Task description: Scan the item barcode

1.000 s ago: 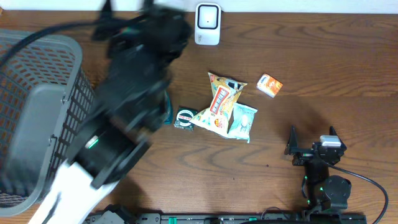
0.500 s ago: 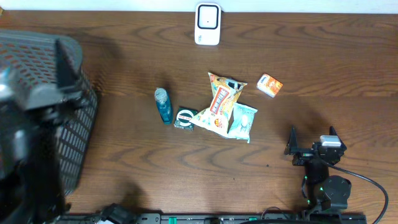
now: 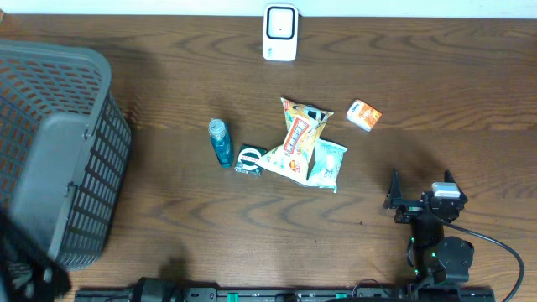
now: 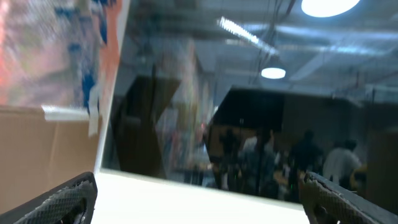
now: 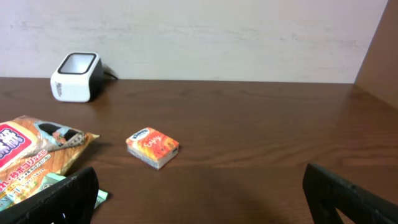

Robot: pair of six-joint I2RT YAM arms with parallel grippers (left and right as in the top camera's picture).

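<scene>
Wooden table (image 3: 168, 210): bag (image 3: 300, 138), box (image 3: 364, 114), bottle (image 3: 220, 141) lie loose, apart from scanner (image 3: 280, 32). Left gripper (image 4: 199, 205), right gripper (image 5: 202, 205) splayed, empty. Nothing grasped; pick-up and scan remain.

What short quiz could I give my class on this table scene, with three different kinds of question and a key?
1. True or false: the right gripper is open and holds nothing.
2. Which lies nearest the scanner? A. basket B. snack bag C. blue bottle
3. In one word, what colour is the small box lying apart from the snack bag, on the right gripper's side?

Key
1. True
2. B
3. Orange
</scene>
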